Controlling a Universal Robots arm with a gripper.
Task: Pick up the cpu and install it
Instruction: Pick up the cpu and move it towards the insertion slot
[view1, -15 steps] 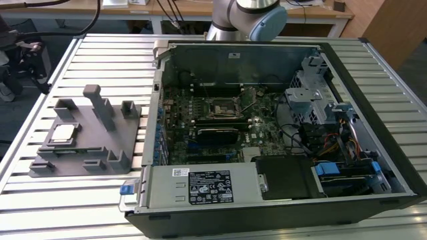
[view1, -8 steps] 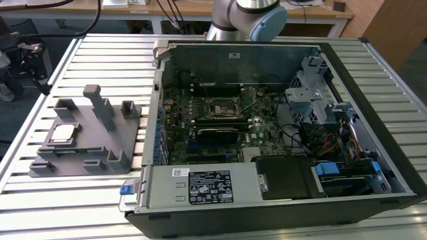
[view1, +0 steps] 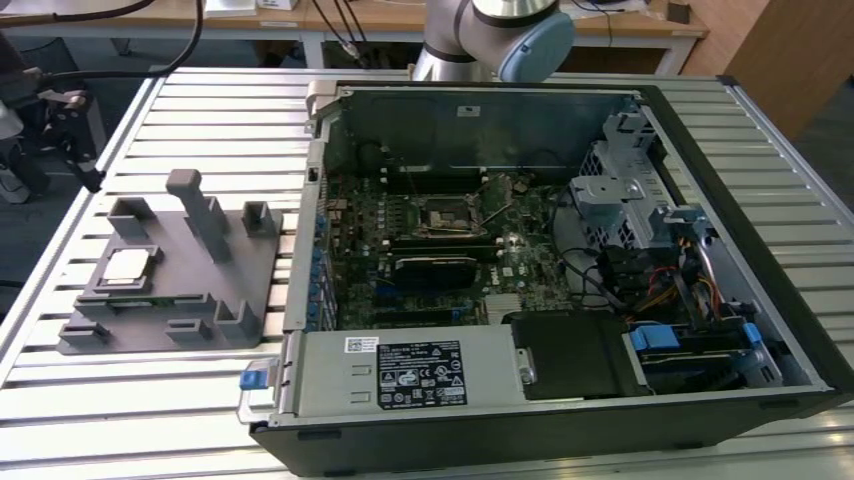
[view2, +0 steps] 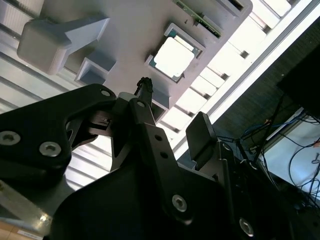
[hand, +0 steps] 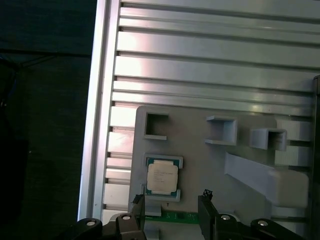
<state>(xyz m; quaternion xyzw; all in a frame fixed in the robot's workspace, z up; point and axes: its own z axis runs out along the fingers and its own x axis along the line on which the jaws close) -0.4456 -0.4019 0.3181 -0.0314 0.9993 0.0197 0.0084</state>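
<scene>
— Where does the cpu (view1: 127, 265) lie?

— Flat in a shallow square pocket of the grey holder (view1: 187, 290), which rests on the slatted tabletop (view1: 160, 400). In the exterior view the holder sits at nine o'clock from the open computer case (view1: 481, 120). The cpu is toward the holder's own nine o'clock edge, well apart from the case.

— And the gripper (hand: 171, 200)?

— In the first wrist view it hangs over the holder with its two black fingers (hand: 207, 205) spread apart and nothing between them. The cpu (hand: 162, 178) shows in the gap between the two tips and touches neither. The second wrist view agrees: the gripper (view2: 172, 107) is spread, and the cpu (view2: 173, 58) lies beyond the tips, apart from them.

— What is the cpu like?

— A small flat square. It has a smooth, faintly shiny silvery-white metal lid and a thin darker rim.

— The holder?

— Matte grey plastic, blocky, with open square pockets, low walls, a tall upright post and a long wedge. A green circuit strip (hand: 170, 216) lies in a slot just beside the cpu's pocket.

— The tabletop?

— Ribbed aluminium slats, bright where the light strikes them.

— The case?

— A black metal box lying open, with a green board (view1: 521, 260) inside. A square black socket (view1: 445, 212) framed in metal sits near the board's middle. The arm (view1: 494, 30), grey with a pale blue cap, stands at twelve o'clock from the case.
</scene>
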